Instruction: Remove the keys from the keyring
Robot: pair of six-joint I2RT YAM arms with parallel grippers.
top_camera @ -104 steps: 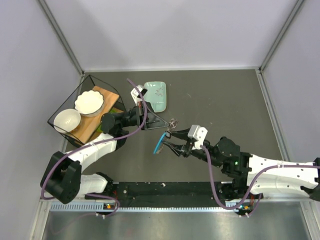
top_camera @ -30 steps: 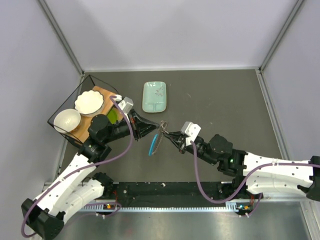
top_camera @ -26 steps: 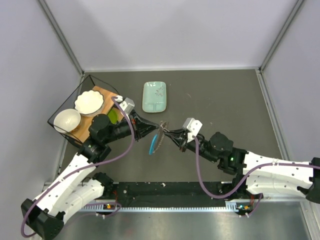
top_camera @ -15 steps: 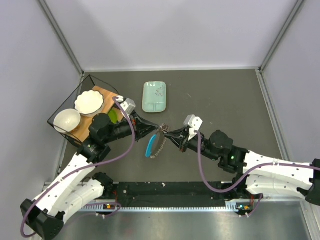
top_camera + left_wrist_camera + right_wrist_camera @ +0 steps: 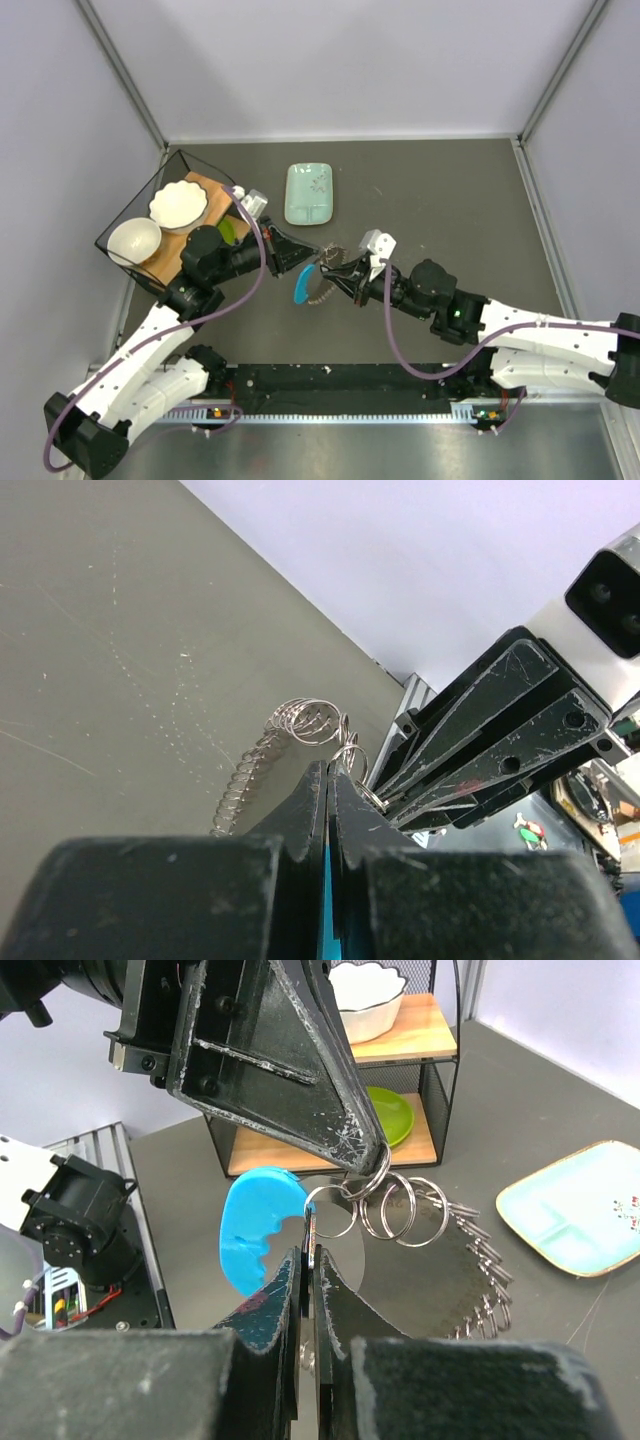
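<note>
Meeting tip to tip above the table's [image 5: 450, 190] middle, the left arm [image 5: 200, 270] and right arm [image 5: 450, 305] both clamp narrow jaws on the keyring [image 5: 262, 1222], keys [image 5: 470, 1260] hanging below.

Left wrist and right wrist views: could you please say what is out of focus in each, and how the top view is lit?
Left wrist: the black left gripper blurs near the lens, the small silvery metal rings look sharp. Right wrist: the black right gripper is soft, the bright blue curved tag crisp. Top external: even light, faint shadows on the dark grey table.
</note>
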